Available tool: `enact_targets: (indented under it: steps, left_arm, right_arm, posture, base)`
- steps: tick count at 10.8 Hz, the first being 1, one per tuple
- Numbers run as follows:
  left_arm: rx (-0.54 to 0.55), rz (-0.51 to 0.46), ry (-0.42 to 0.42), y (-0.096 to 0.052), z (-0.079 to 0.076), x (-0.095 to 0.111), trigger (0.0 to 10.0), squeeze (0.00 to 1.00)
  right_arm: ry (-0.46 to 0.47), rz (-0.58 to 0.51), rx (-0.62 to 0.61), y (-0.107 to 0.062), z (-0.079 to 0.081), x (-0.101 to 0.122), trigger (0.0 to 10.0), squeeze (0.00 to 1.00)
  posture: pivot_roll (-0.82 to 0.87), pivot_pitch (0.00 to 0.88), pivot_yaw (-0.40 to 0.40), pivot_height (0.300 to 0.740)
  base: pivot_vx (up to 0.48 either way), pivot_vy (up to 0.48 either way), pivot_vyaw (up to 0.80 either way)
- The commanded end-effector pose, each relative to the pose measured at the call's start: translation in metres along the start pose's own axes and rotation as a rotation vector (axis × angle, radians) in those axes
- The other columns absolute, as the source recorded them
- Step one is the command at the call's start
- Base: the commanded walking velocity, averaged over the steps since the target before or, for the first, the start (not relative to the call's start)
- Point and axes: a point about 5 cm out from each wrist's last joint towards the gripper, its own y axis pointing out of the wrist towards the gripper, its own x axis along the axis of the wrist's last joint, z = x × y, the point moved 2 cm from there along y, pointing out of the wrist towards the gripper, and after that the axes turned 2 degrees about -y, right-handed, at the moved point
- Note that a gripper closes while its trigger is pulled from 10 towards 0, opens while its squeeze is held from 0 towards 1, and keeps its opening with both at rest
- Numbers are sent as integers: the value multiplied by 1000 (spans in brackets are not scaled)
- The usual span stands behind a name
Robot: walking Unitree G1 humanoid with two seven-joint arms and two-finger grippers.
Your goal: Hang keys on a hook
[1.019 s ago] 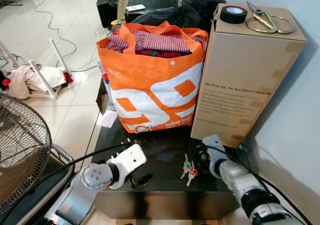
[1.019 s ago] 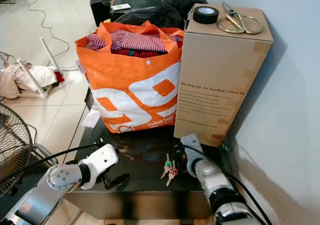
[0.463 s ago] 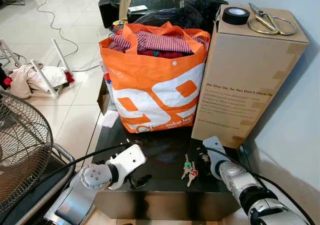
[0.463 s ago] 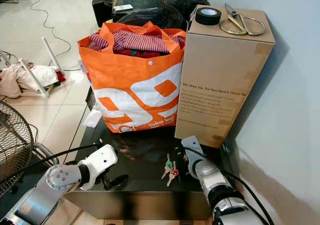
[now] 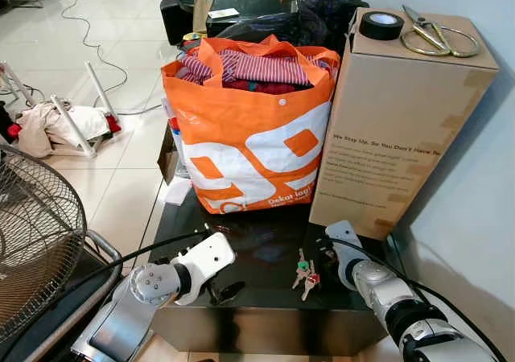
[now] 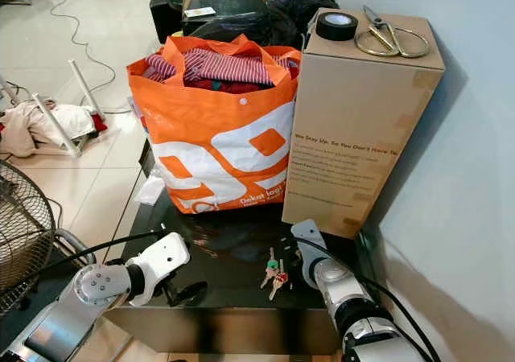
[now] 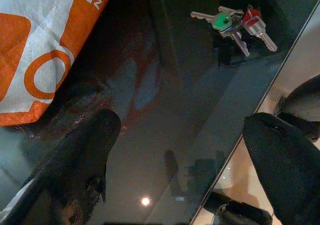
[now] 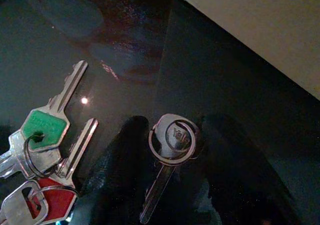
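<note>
Keys [image 5: 305, 269] flat on black table [image 5: 265, 294], front centre. R gripper [image 8: 170, 185] at their 3 o'clock, fingers astride single key [image 8: 170, 150], grip unclear. L gripper [image 7: 185, 150] at 9, fingers spread, empty.

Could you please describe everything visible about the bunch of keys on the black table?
The bunch of keys lies flat on the glossy black table, near its front edge, in front of the cardboard box. It holds several silver metal keys on rings, one with a green head cover, one with a red. The right gripper sits over one plain key with its own ring, beside the coloured ones. Whether the fingers grip it cannot be told.
</note>
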Motion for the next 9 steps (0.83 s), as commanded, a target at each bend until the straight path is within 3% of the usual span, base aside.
enact_targets:
  steps: [1, 7, 9]
  left_arm:
    - [-3, -4, 17, 0, 1, 3, 10000, 0]
    - [-2, -12, 22, 4, 3, 6, 10000, 0]
    - [18, -18, 29, 5, 11, 9, 10000, 0]
  right_arm:
    - [21, 22, -15, -1, -6, -6, 0, 0]
    - [40, -54, 22, -5, -14, 5, 0, 0]
    - [125, -136, 39, -14, -29, 9, 0, 0]
  posture:
    - [-80, 0, 36, 740]
    - [-79, 0, 37, 740]
    - [-68, 0, 38, 740]
  base:
    - [0, 0, 0]
    - [0, 0, 0]
    - [0, 0, 0]
